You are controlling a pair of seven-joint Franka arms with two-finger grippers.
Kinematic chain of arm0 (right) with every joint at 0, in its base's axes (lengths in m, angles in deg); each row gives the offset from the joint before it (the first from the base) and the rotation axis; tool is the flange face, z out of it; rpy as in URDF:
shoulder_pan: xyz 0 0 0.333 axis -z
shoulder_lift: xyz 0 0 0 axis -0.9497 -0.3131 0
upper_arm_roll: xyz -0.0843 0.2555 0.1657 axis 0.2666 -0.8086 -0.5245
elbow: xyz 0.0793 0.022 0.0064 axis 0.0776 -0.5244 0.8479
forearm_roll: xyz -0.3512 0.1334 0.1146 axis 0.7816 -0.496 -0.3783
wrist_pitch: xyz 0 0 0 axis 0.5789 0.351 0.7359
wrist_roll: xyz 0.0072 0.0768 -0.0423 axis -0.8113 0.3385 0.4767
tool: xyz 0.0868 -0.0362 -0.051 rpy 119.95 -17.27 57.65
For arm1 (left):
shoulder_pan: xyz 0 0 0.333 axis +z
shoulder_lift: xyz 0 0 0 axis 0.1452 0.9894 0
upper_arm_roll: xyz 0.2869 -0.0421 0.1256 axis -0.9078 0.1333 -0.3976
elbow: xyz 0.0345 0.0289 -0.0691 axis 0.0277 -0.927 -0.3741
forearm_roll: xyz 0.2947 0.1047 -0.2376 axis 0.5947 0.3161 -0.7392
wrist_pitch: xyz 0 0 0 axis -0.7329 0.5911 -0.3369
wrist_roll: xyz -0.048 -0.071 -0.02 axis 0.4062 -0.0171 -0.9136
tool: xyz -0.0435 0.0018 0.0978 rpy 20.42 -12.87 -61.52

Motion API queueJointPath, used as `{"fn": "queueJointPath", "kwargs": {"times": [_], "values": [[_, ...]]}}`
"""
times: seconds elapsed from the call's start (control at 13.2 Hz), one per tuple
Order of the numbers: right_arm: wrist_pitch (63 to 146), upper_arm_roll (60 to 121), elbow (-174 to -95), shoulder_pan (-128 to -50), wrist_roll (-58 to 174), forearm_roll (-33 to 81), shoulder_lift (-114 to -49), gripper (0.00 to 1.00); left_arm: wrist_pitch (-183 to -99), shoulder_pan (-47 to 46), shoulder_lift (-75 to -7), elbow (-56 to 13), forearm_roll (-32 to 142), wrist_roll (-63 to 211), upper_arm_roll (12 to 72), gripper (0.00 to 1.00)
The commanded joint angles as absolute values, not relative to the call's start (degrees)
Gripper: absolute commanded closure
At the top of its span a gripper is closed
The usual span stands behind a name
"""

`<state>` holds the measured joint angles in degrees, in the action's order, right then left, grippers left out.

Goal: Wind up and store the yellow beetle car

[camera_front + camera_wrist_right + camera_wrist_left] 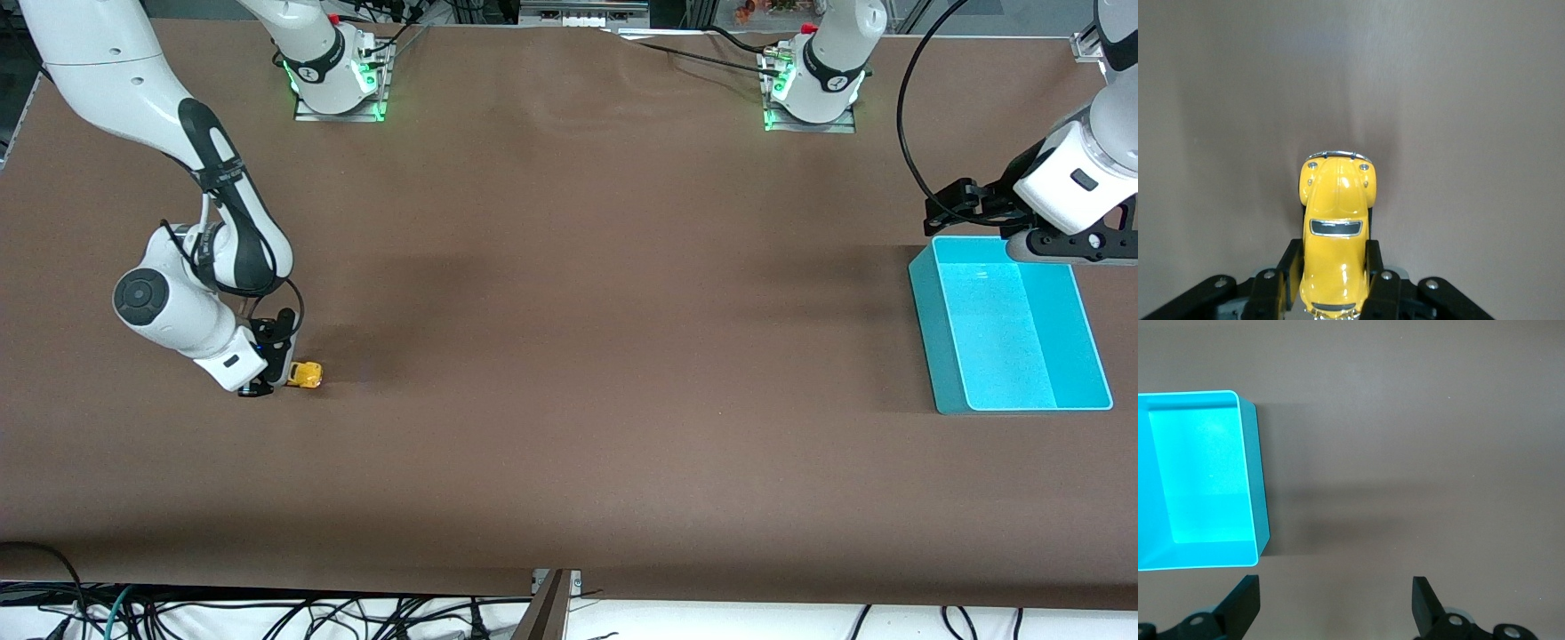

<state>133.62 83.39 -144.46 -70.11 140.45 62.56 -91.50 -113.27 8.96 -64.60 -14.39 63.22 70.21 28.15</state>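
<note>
The yellow beetle car [308, 375] is at the right arm's end of the table, low at the table surface. My right gripper [286, 377] is shut on the car's rear half. In the right wrist view the car [1336, 220] points away from the camera, and my right gripper [1331, 270] has a black finger [1290, 267] pressed against each side. The turquoise bin [925, 302] stands empty at the left arm's end. My left gripper [1067, 252] hangs open and empty over the bin's edge farthest from the front camera. In the left wrist view my left gripper [1335, 607] is over bare table beside the bin [1255, 473].
The brown table [569, 311] stretches wide between the car and the bin. Both arm bases [338, 80] stand along the table edge farthest from the front camera. Cables lie below the table edge nearest the front camera.
</note>
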Motion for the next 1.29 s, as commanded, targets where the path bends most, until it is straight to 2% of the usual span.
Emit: {"fn": "queueJointPath", "kwargs": {"times": [0.0, 0.46, 1.22], "values": [[135.89, 82.96, -145.01, -67.1, 145.69, 61.7, -92.91, 0.66, -112.0, 9.14, -63.94, -12.65, 63.75, 70.33, 28.54, 0.0], [136.69, 82.79, -144.48, -63.32, 155.97, 56.87, -94.4, 0.65, -112.18, 8.53, -63.94, -12.38, 63.66, 70.77, 28.72, 0.0], [136.69, 82.7, -144.13, -59.98, 160.82, 56.6, -95.02, 0.64, -112.18, 8.61, -63.85, -12.29, 63.75, 70.59, 28.72, 0.0]]}}
